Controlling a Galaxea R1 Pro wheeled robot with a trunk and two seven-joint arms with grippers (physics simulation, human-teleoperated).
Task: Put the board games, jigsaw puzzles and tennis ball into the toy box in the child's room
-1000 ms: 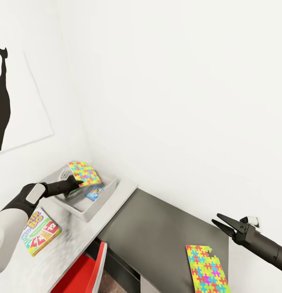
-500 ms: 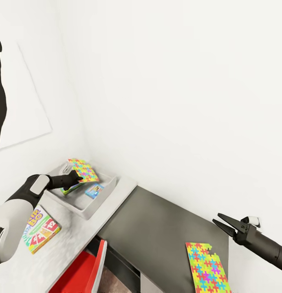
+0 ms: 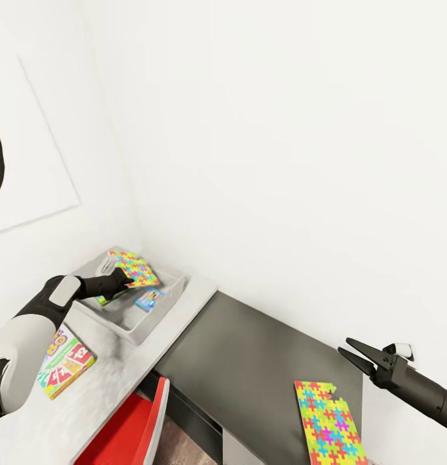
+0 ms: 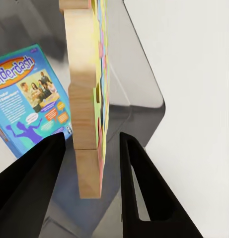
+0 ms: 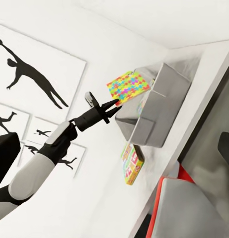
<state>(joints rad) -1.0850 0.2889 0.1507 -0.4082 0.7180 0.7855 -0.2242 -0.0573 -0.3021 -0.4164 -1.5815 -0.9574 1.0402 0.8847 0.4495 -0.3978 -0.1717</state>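
The left gripper (image 3: 125, 277) is extended over the toy box (image 3: 160, 311), a grey open tray at the far end of the light table (image 3: 114, 381) near the room corner. Its jaws are open around a jigsaw puzzle (image 3: 134, 268), a thin board with a wooden edge and a multicoloured face; the left wrist view shows that edge (image 4: 84, 119) standing between the two black fingers (image 4: 27, 183), above the box interior. In the head view the puzzle is tilted, with its lower end inside the box outline. A blue board game (image 4: 30, 99) lies flat on the box floor, just beside the puzzle; it also shows in the head view (image 3: 149, 299). A green-edged item (image 3: 106, 299) lies in the box under the gripper; its identity cannot be told. A second board game (image 3: 63, 363), with a red, green and yellow cover, lies flat on the table outside the box, near the left forearm. A second puzzle (image 3: 328, 423) lies flat on the dark table (image 3: 249, 361), near its front right corner. The right gripper (image 3: 354, 354) hangs beside that corner with its jaws released, holding nothing, well apart from the box. A red chair (image 3: 130, 433) stands below the table edge. A black silhouette picture (image 3: 17, 148) hangs on the left wall.
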